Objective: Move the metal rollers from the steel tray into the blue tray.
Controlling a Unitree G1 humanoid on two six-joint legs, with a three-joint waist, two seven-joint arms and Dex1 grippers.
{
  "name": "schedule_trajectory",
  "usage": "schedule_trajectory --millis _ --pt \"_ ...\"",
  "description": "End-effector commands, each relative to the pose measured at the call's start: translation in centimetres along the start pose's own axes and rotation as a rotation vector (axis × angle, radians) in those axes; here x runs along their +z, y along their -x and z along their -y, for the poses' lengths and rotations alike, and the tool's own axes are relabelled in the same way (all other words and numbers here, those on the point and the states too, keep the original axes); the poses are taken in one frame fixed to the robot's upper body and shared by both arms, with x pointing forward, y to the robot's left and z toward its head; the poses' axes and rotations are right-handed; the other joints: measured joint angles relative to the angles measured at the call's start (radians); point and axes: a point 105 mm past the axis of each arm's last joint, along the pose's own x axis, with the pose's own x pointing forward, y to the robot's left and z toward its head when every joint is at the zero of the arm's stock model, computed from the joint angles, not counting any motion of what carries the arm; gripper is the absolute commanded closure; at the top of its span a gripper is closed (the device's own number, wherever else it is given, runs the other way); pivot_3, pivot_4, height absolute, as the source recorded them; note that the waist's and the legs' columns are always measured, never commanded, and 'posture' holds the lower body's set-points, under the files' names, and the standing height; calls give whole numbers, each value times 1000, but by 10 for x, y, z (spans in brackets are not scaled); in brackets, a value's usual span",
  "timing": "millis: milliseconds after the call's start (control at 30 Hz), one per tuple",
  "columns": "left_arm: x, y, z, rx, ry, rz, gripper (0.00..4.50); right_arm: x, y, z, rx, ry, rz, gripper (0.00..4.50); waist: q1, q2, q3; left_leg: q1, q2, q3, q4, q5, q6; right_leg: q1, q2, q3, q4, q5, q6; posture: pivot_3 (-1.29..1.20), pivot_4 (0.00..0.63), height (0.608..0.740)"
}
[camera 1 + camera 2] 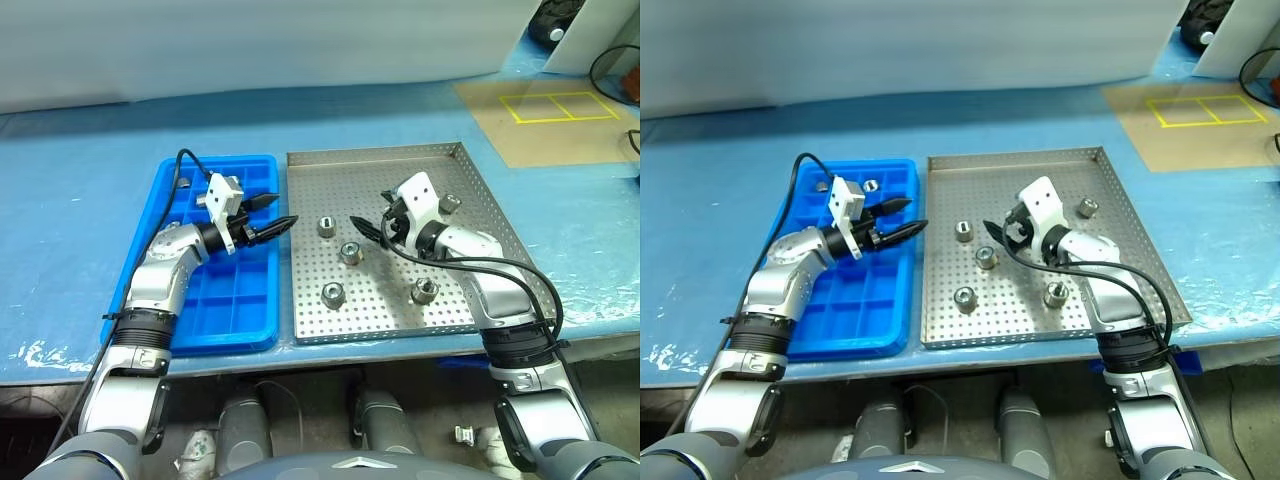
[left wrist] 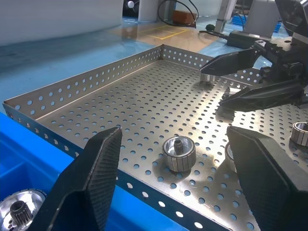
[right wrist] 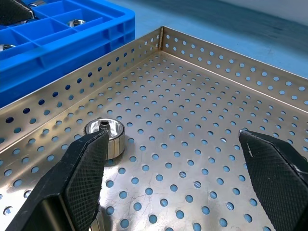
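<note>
Five metal rollers [image 1: 350,253] left scattered on the steel tray [image 1: 455,158]; at least two already in the blue tray [image 1: 215,330], one in a far compartment. Left pincer [image 1: 277,214] part open and empty, over the seam between the trays. Right pincer [image 1: 371,226] wide open, empty, low over the steel tray near the middle rollers. Likely rigid, dense, slick and prone to rolling; best pinched across the ribbed side wall, squarely from above.

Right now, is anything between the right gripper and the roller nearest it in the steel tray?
Nothing visible. The right gripper is open over the steel tray, with bare perforated floor between it and the nearest roller.
</note>
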Motion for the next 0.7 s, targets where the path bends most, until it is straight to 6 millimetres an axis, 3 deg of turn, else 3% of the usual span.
schedule_trajectory --millis 33,500,700 --pt "9 0 0 -9 -32 25 823 14 4 2 -10 18 51 72 0 0 0 0 0 0 0 0 0 0 0 0 0 0 0 -260 150 740" --pt "13 -4 -1 -7 -40 42 823 14 5 2 -11 24 48 72 0 0 0 0 0 0 0 0 0 0 0 0 0 0 0 -261 150 740" --pt "16 -19 11 -141 -63 19 823 22 17 -2 94 13 54 72 5 0 0 0 0 0 1 0 0 1 0 0 0 0 0 -274 150 740"
